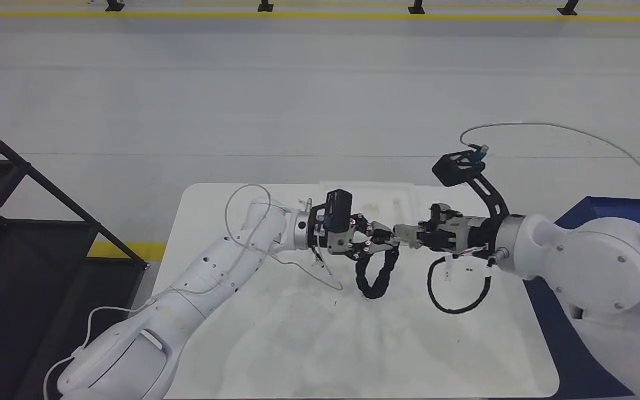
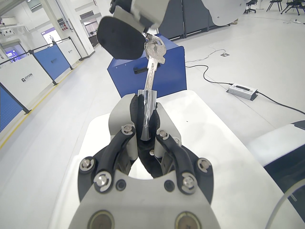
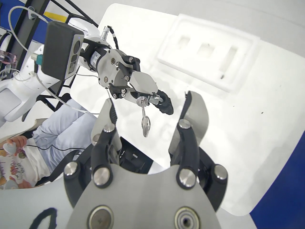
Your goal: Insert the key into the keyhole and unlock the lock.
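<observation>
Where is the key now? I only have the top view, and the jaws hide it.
Observer: The left wrist view shows the key with its blade in the keyhole of the lock.
Operator: Is the right arm gripping it?
Observer: No. The right wrist view shows the right jaws wide open, not clamped on it.
Operator: And the lock?
Observer: The left jaws are shut on its chrome barrel.
</observation>
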